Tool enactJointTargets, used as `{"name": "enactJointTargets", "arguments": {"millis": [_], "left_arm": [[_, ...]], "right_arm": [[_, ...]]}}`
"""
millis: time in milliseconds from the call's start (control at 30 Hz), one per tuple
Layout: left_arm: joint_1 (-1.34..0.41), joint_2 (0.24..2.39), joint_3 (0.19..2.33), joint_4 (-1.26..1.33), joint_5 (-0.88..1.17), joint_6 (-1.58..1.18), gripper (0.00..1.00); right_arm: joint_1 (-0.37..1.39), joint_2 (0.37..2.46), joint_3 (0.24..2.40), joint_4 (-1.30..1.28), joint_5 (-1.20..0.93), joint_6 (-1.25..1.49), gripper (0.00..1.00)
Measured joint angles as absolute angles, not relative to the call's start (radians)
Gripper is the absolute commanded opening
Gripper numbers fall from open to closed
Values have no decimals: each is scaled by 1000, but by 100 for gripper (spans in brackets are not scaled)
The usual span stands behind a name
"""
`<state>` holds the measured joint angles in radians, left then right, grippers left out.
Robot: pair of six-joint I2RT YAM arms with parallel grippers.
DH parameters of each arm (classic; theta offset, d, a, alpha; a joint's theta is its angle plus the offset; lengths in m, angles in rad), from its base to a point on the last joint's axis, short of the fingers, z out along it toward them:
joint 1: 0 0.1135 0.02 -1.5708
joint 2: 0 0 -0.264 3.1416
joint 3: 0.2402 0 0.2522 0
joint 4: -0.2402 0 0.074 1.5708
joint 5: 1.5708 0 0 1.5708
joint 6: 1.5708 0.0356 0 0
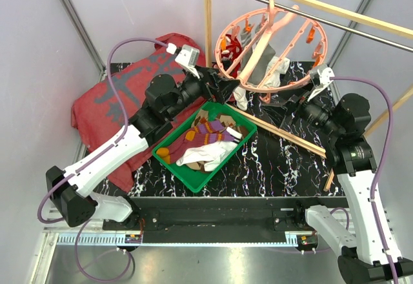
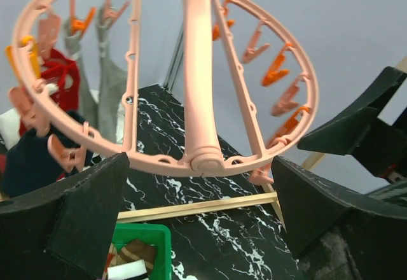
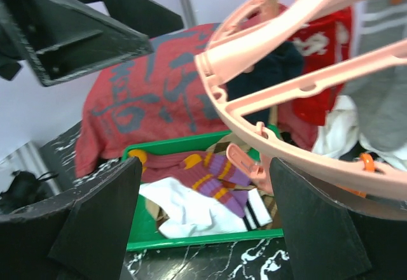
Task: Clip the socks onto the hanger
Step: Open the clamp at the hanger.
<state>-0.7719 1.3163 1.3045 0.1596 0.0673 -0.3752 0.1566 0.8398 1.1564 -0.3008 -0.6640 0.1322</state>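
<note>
Left gripper (image 1: 227, 90): spread wide and holding nothing. From its own camera you see the hanger (image 2: 198, 70) rim between the fingers, untouched.
Right gripper (image 1: 308, 95): also spread and empty, close under the opposite side of the ring.
Hanger position: hooked on the rail (image 1: 303, 5) and tilted, with several clips (image 2: 277, 70) free on the right half.
Socks (image 1: 208, 139): the loose pile lies in the green tray (image 1: 169, 159), below and left of the ring. A few hang clipped at the ring's left and rear.
Risk, swing: the ring hangs from one hook. If you close on the rim off-centre, expect it to rock or spin away from the fingers.
Risk, unhooking: an upward push from either arm could lift the hook off the rail.
Risk, clipped socks: the left fingers are near the dark and red ones. A brush could tug them out of their clips.
Risk, arms: both grippers crowd the same ring, so watch for contact between them.
Risk, pick: the pile is tangled, so you may lift two socks at once.
</note>
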Motion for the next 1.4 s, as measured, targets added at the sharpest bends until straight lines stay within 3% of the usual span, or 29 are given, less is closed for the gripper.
{"name": "enactJointTargets", "arguments": {"millis": [500,1000,1267,1400], "left_arm": [[-841,1390,1367,150,103,-363,98],[-843,1391,1388,54,35,-308,98],[-843,1391,1395,39,22,-286,98],[-843,1391,1395,39,21,-282,98]], "right_arm": [[157,786,1003,-251,-585,74,87],[157,776,1054,-243,-542,8,82],[157,813,1105,-245,-542,-5,71],[157,815,1105,-252,-542,-5,55]]}}
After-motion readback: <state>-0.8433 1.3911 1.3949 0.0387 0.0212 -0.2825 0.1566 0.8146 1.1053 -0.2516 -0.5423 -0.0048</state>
